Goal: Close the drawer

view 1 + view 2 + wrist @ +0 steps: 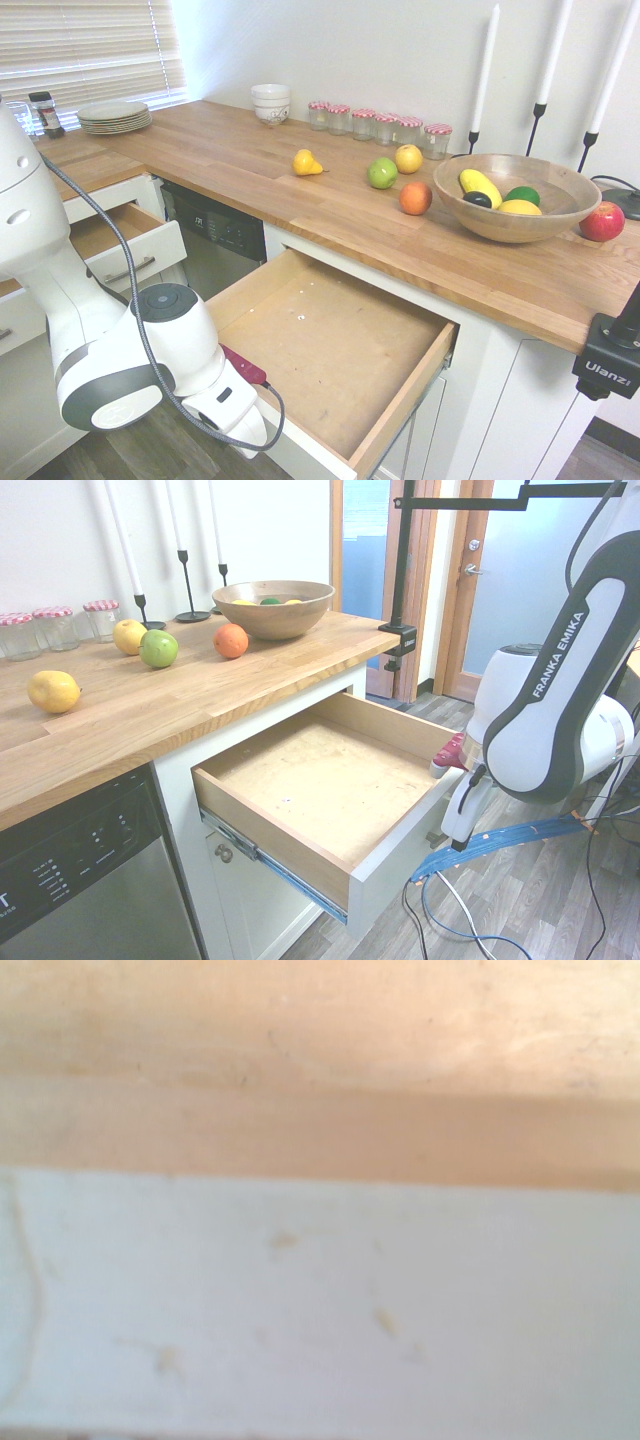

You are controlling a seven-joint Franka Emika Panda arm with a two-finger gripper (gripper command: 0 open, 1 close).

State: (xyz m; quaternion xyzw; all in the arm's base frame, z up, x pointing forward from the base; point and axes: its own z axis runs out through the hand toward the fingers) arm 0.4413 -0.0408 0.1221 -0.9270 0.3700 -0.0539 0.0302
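The drawer (330,345) stands pulled far out from under the wooden counter, and its brown board bottom (320,780) is bare. Its white front panel (400,870) faces the arm, and the handle shows in part beside the gripper. My gripper (445,760) sits at the top edge of that front panel, near its right end in the second exterior view, with a red part showing behind the wrist. The arm's body hides the fingers; the gripper is shut, with nothing seen held in it. In the wrist view, the white panel edge (320,1300) fills the lower half, with the brown board beyond it.
A narrower white-fronted drawer (130,245) also stands open to the left, beside a black dishwasher (215,235). On the counter (250,160) are a wooden fruit bowl (510,195), loose fruit, jars, bowls and plates. A black clamp (610,365) grips the counter edge.
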